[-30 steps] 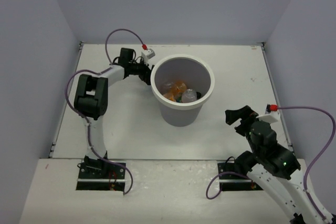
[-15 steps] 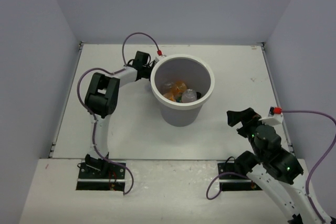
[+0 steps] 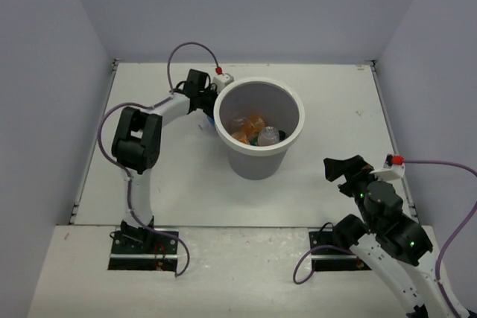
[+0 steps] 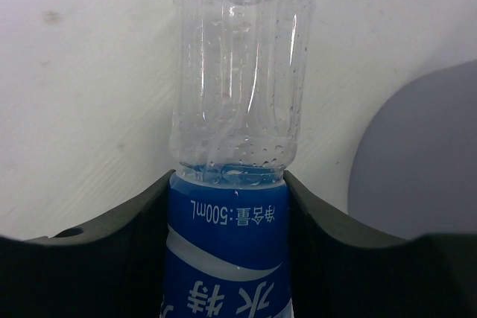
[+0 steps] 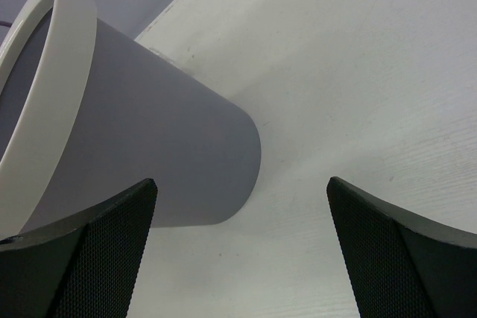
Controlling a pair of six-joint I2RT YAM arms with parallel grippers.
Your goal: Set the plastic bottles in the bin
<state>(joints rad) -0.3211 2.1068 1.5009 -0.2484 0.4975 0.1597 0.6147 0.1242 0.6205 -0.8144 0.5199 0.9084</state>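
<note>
**A:** The left gripper (image 4: 227,206) is clamped on the blue label of the clear plastic bottle (image 4: 238,94), low over the white tabletop (image 3: 156,184), just left of the round grey bin with the white rim (image 3: 257,80).

**B:** I'd lift it above that rim before swinging right, and release only over the opening. The right gripper (image 5: 242,184) gapes wide and empty near the right edge, so leave it there.
</note>
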